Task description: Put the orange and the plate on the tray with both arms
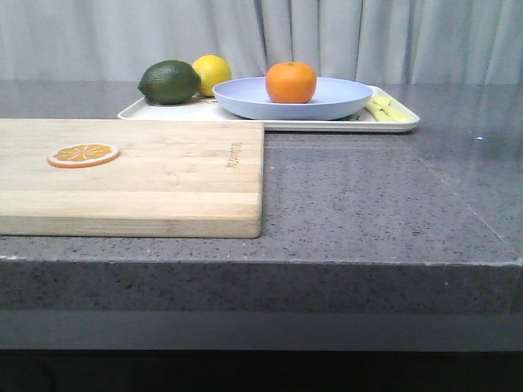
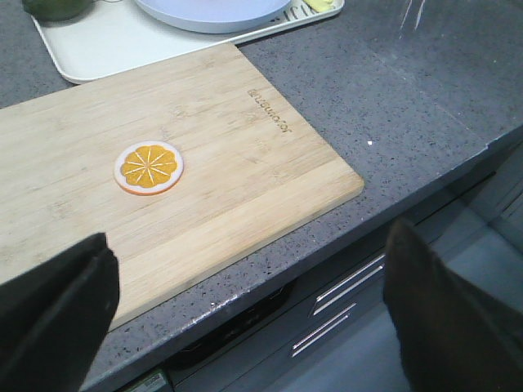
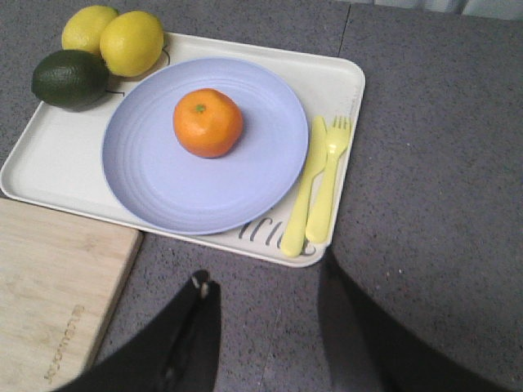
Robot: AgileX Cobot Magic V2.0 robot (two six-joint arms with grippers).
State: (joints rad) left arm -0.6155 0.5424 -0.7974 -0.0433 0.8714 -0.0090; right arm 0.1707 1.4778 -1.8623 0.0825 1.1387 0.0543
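Observation:
The orange (image 1: 291,82) sits in the middle of the lavender-blue plate (image 1: 343,99), and the plate rests on the white tray (image 1: 392,124) at the back of the counter. The right wrist view shows the orange (image 3: 207,122) on the plate (image 3: 163,175) on the tray (image 3: 49,175). My right gripper (image 3: 265,282) is open and empty above the bare counter, just in front of the tray. My left gripper (image 2: 249,245) is open and empty, held over the counter's front edge near the cutting board. Neither gripper shows in the front view.
A wooden cutting board (image 1: 163,175) with an orange slice (image 1: 82,154) lies front left. On the tray are a dark green avocado (image 1: 169,82), lemons (image 3: 131,42) and a yellow knife and fork (image 3: 319,188). Drawers (image 2: 343,302) sit below the counter edge.

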